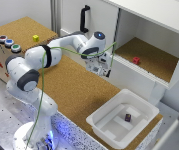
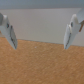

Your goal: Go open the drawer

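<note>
Place: robotics lab | Base: robot arm [image 1: 39,60] mounted on perforated metal table [image 1: 1,107] | Fittings: cork-topped bench [image 1: 74,90], white cabinet mock-up [image 1: 154,30], white plastic tub [image 1: 121,117] | Props: small coloured cubes [image 1: 35,38] laid out

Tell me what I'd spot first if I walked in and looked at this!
The big white robot arm stretches over the cork table, its gripper open and empty near the white cabinet. A white tub sits at the exterior view's lower right with a small dark block inside. The drawer box, with three coloured buttons, stands at the exterior view's far left.
</note>
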Controlling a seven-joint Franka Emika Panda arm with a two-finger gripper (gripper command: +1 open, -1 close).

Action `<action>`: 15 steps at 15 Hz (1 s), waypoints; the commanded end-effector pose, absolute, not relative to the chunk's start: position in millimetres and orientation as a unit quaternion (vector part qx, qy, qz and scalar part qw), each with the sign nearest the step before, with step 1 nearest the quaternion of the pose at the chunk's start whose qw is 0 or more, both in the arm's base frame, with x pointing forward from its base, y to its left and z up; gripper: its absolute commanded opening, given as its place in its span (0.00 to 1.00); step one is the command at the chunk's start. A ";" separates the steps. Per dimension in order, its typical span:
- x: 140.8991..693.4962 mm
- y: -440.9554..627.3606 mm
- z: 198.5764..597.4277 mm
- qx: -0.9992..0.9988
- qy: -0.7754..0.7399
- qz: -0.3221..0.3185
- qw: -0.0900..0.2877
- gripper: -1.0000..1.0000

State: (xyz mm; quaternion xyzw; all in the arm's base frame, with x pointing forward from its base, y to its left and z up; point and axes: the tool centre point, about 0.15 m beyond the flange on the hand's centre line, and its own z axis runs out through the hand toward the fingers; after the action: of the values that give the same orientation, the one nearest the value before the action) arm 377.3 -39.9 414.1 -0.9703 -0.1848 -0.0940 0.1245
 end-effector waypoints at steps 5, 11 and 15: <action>312.4 111.4 414.3 -0.978 -0.146 -0.076 0.131 1.00; 294.2 198.0 414.5 -0.979 -0.131 -0.107 0.110 1.00; 293.9 236.8 404.1 -0.979 -0.132 -0.114 0.103 1.00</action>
State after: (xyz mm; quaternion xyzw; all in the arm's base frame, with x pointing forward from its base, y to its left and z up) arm 307.9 176.0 425.7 -0.9786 -0.1473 -0.0643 0.1284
